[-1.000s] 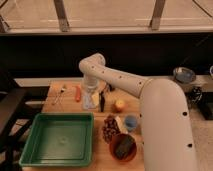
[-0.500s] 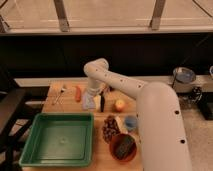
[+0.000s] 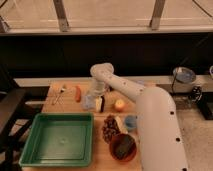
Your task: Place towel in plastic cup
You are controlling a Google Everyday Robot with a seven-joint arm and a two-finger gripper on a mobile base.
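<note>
Lifting the towel cleanly matters most: it lies mid-bench, at the gripper, whose hold I cannot tell. The plastic cup sits at four o'clock, beyond a yellow round thing; carry high and centre over its rim.

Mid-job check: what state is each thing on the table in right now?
gripper: down at the table, by the towel.
towel: on the table, outside the plastic cup.
plastic cup: upright, no towel inside.
brown bowl: upright, holding a dark object.
green tray: flat on the table.
</note>
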